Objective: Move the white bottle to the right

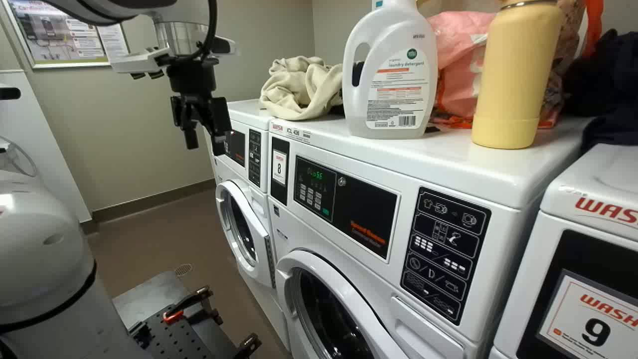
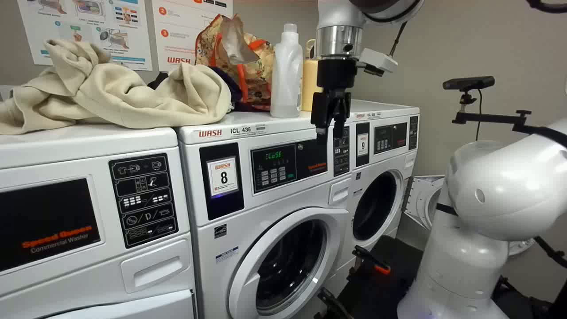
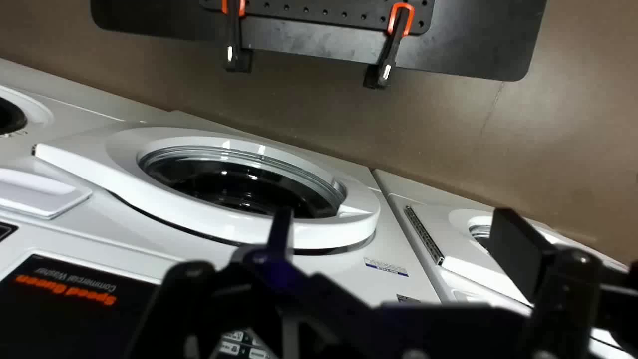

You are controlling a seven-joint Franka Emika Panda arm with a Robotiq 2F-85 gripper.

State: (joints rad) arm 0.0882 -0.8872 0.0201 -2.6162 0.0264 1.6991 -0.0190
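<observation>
The white bottle, a large translucent jug with a side handle and printed label, stands upright on top of washer 8 in both exterior views [image 1: 394, 94] [image 2: 285, 77]. In an exterior view its cap is cut off by the frame's top. It is out of the wrist view. My gripper [image 1: 205, 142] hangs pointing down in front of the washers, apart from the bottle. It also shows in an exterior view [image 2: 330, 129]. In the wrist view the gripper [image 3: 398, 224] has its two fingers wide apart with nothing between them.
A pale-yellow bottle [image 1: 518, 75] stands beside the white bottle on the washer top [image 1: 448, 154]. A beige cloth [image 2: 133, 95] lies on the other side. A patterned bag [image 2: 252, 75] is behind. Washer doors [image 3: 239, 184] and the robot's base plate [image 3: 319, 37] are below the gripper.
</observation>
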